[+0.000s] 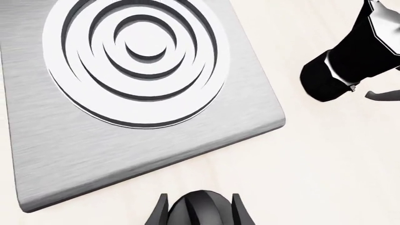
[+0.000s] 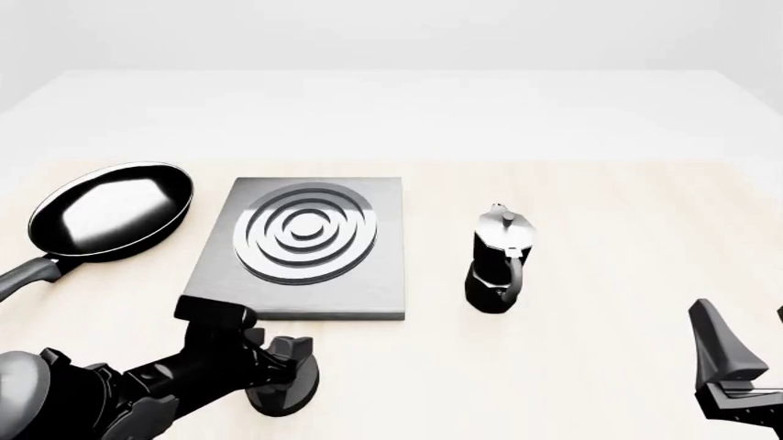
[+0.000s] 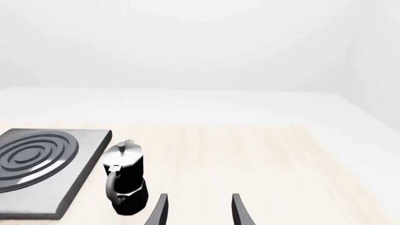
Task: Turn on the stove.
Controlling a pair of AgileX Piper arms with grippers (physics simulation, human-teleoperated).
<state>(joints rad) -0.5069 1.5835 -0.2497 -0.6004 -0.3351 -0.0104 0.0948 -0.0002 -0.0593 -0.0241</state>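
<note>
The stove (image 2: 380,291) is a flat grey metal slab with a round burner (image 2: 306,234) of concentric silver rings; it also shows in the left wrist view (image 1: 75,159) and the right wrist view (image 3: 37,197). Its black ridged dial (image 2: 281,396) stands on the table in front of the slab's near edge. My left gripper (image 2: 289,365) is down over the dial (image 1: 198,212). In the left wrist view (image 1: 200,198) its jaws stand one on each side of the dial, as wide apart as the right gripper's. My right gripper (image 2: 744,337) is open and empty at the near right (image 3: 198,198).
A glossy black frying pan (image 2: 110,209) lies left of the stove, handle toward the near left. A small black-and-silver moka pot (image 2: 498,261) stands right of the stove, also in the left wrist view (image 1: 350,61) and the right wrist view (image 3: 125,180).
</note>
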